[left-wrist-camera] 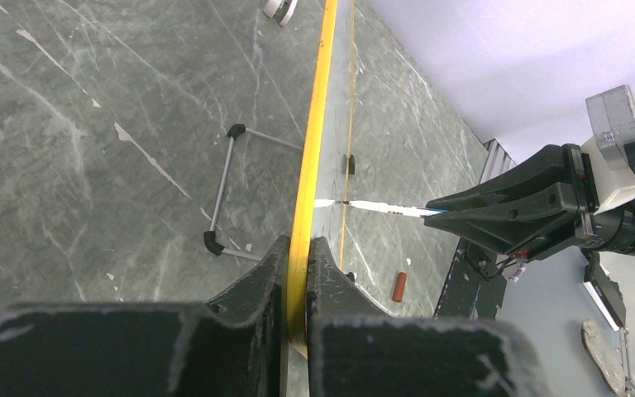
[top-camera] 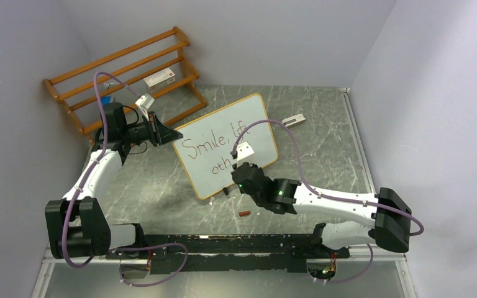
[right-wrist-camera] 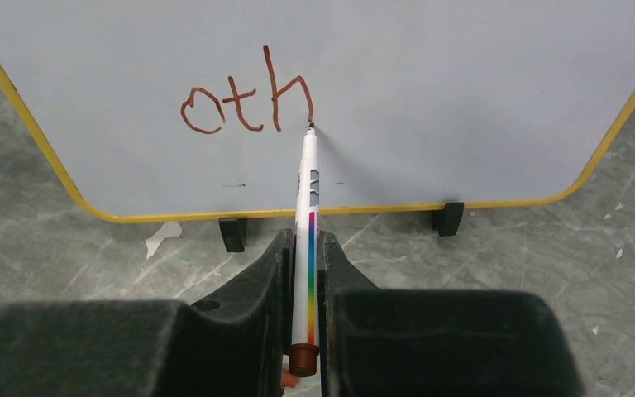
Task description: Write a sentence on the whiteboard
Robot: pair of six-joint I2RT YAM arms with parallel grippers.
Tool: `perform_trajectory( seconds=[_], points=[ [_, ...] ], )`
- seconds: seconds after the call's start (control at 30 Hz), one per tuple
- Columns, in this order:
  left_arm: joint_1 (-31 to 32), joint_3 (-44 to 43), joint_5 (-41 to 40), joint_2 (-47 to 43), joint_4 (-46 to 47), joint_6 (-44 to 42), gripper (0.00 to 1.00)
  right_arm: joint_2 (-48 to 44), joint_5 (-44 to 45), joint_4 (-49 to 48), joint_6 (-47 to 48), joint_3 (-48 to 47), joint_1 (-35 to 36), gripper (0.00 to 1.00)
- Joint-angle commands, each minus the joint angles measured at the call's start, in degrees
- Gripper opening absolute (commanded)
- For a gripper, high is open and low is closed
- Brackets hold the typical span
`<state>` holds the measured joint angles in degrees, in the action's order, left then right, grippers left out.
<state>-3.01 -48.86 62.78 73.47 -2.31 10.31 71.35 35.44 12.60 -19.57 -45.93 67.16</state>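
The whiteboard (top-camera: 254,112) stands on the surface (top-camera: 329,143), its left edge clamped between the left fingers (left-wrist-camera: 252,285). The right fingers (right-wrist-camera: 256,281) are shut on a marker (right-wrist-camera: 307,207). Its long axis runs straight out from them to the board's face, tip at the foot of the "h". The sentence (top-camera: 214,144) reads "Smile, lift" over "oth". I judge the next letter goes on the bare white just right of the tip, which is the right arm's work. From above, the right wrist covers the second line's end. The left wrist sees the board edge-on, so no writing shows. Whether the tip presses the board is hard to tell.
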Motion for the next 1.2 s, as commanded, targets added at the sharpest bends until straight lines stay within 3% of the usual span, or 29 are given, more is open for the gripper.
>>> perform_trajectory(
  seconds=[0.0,1.17],
  points=[
    [0.28,1.37,-10.14,2.37,-4.19,-5.29,0.05,-3.43,0.67,-0.29,-0.91,1.28,-0.53,0.00],
    [0.37,1.09,-10.23,2.82,-4.47,-5.39,0.05,-1.36,-0.05,-3.75,0.87,1.83,-3.56,0.00]
  ],
)
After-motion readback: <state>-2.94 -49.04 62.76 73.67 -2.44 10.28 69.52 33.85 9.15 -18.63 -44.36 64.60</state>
